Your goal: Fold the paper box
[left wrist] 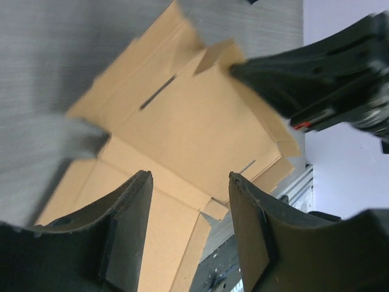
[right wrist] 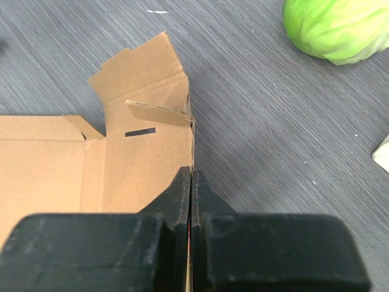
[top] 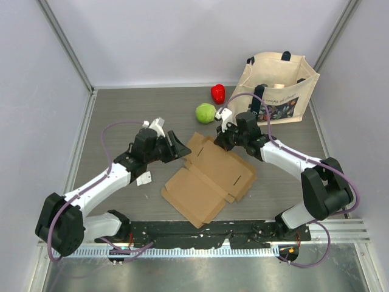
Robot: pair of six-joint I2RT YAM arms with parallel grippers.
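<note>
The paper box [top: 209,182] lies opened out and mostly flat in the middle of the tabletop [top: 121,115], between the two arms. Its far end is near a green ball [top: 205,112], and it sits well apart from the tote bag [top: 279,85] in the far right corner. The right claw [right wrist: 191,182] is pressed together at the far right edge of the cardboard. The edge runs straight into the seam between its fingers, so it seems to be pinching the side wall there, though the view is too close to be sure how much it has hold of. Just beyond it a small tab [right wrist: 159,112] stands up from the sheet beside a narrow slot [right wrist: 140,131]. The left claw [left wrist: 189,179] hovers over the other side with its fingers spread and nothing between them, and the flat panels show below it. The folding looks to be at an early step: one side wall is being raised on its crease while the rest is unfolded. The next move probably calls for the left claw to come down on the panel nearest it, either to pin the base or to grip the facing wall, so that the sheet does not slide as the right side is stood up.
</note>
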